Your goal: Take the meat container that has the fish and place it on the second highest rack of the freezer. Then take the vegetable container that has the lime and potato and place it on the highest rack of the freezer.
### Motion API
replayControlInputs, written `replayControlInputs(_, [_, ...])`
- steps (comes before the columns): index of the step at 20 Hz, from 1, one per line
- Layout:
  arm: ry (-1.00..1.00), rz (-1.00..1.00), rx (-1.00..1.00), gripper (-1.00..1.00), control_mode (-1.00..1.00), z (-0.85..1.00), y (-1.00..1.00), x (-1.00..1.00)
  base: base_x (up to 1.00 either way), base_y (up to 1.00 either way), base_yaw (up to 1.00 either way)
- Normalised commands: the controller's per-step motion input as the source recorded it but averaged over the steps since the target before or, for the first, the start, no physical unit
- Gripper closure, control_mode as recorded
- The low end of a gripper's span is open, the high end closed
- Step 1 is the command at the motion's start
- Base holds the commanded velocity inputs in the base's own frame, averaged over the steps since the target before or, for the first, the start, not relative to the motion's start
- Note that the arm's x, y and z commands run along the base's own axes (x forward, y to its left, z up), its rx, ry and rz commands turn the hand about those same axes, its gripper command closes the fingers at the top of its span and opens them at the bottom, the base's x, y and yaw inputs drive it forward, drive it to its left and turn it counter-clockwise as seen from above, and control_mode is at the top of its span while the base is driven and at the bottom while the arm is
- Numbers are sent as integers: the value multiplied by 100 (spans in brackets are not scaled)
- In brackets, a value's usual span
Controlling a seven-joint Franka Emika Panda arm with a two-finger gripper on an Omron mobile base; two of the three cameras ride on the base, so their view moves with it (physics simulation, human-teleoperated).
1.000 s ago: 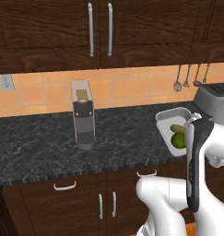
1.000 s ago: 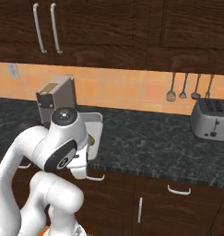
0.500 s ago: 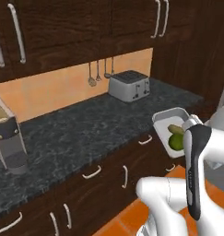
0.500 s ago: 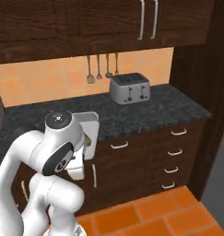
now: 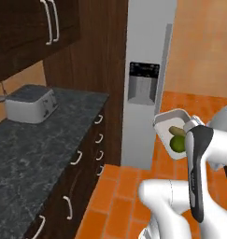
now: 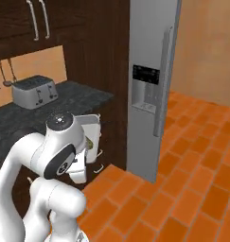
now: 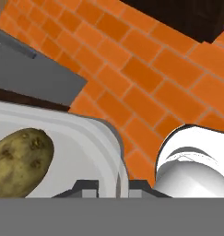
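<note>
My gripper [image 7: 114, 184] is shut on the rim of the vegetable container [image 7: 81, 133], a pale tray held in the air in front of the arm. The tan potato [image 7: 21, 159] lies in it close to the fingers. In the left base view the vegetable container [image 5: 168, 122] holds the potato [image 5: 176, 130] and the dark-green lime [image 5: 178, 144]. The vegetable container [image 6: 90, 127] peeks out behind the arm's joint. The grey freezer [image 5: 143, 46] stands ahead with its long bar handle [image 5: 165, 60]; the freezer [image 6: 149, 47] hides its interior. The meat container and fish are out of view.
A silver toaster [image 5: 31, 103] sits on the dark stone counter [image 5: 35, 154] at the left, above dark wood drawers. Dark cabinets hang above. Orange brick floor [image 6: 182, 179] stretches to the right of the freezer.
The whole picture has swung: the base turned right from the counter and toaster to face the freezer. The tray stays in the gripper at the same place relative to the arm.
</note>
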Motion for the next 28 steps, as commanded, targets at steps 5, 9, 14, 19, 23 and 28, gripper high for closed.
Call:
replayControlInputs(5, [0, 0, 0, 100, 100, 0, 0, 0, 32, -35, -89])
replayControlInputs(9, [0, 0, 0, 100, 100, 0, 0, 0, 91, -72, -47])
replayControlInputs(14, [0, 0, 0, 100, 100, 0, 0, 0, 100, -75, -18])
replayControlInputs(19, [0, 0, 0, 100, 100, 0, 0, 0, 100, -32, -1])
replayControlInputs(23, [0, 0, 0, 100, 100, 0, 0, 0, 100, -33, 0])
replayControlInputs(28, [0, 0, 0, 100, 100, 0, 0, 0, 100, -53, 11])
